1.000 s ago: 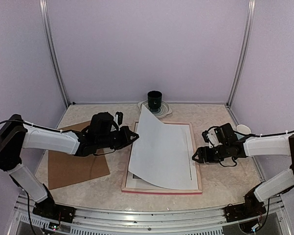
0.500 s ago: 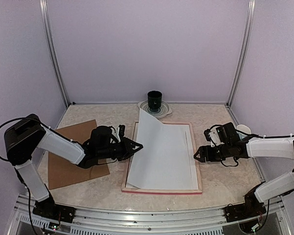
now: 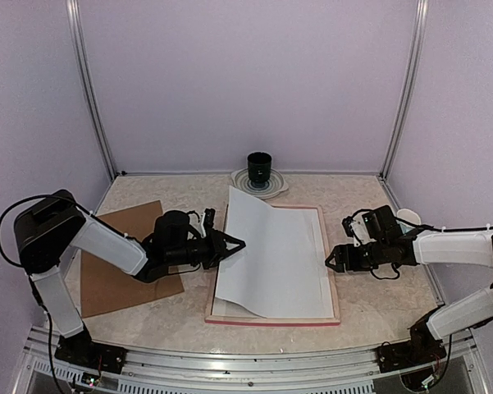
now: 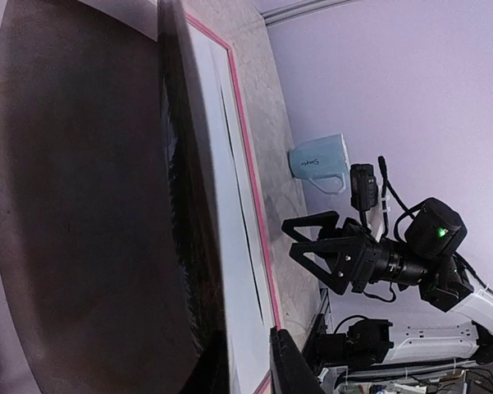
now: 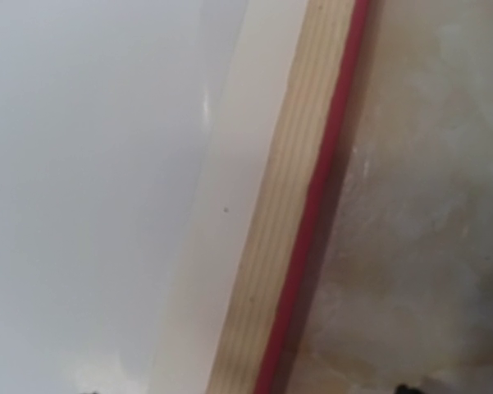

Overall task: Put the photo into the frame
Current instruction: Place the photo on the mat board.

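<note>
My left gripper [image 3: 232,244] sits at the lifted left edge of the photo [image 3: 271,254]; I cannot tell if it grips. My right gripper [image 3: 329,263] is wide, beside the frame [image 3: 271,321].

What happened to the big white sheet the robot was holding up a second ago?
The photo sank only a little, its left side still lifted off the frame. The left hand came down with its left edge; I cannot tell if it has let go. The right hand, brown board and cup stayed where they were.
</note>
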### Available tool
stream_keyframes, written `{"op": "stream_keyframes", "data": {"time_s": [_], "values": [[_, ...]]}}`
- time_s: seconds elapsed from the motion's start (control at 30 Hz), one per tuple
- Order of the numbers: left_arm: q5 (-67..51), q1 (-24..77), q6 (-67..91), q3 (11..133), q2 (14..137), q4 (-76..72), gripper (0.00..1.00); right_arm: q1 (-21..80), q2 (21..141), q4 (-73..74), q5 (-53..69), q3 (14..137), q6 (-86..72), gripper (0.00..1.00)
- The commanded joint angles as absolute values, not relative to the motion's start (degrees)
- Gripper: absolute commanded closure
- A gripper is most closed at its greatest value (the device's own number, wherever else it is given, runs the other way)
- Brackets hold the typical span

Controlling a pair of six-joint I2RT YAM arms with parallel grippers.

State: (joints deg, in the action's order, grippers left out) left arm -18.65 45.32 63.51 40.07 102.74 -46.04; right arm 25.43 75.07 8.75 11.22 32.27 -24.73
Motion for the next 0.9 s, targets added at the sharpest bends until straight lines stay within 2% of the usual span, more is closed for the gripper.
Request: {"op": "stream_keyframes", "data": {"time_s": [0.0, 0.13, 0.43, 0.87], "values": [[-21.41, 45.40, 63.35, 41.75, 104.48, -46.90, 0.88, 25.93, 74.24, 9.31, 10.29, 31.60, -24.11, 0.23], [-22.79, 45.35, 64.14, 41.58, 103.87, -48.72, 0.95, 25.93, 74.22, 9.55, 10.07, 31.77, -24.00, 0.23], [-24.27, 45.74, 65.79, 43.83, 100.84, -50.94, 0.94, 25.93, 73.48, 9.48, 10.13, 31.88, -24.70, 0.22], [-27.30, 46.82, 70.41, 50.71, 105.67, -58.57, 0.94, 25.84, 73.18, 9.27, 11.44, 32.17, -25.59, 0.22]]}}
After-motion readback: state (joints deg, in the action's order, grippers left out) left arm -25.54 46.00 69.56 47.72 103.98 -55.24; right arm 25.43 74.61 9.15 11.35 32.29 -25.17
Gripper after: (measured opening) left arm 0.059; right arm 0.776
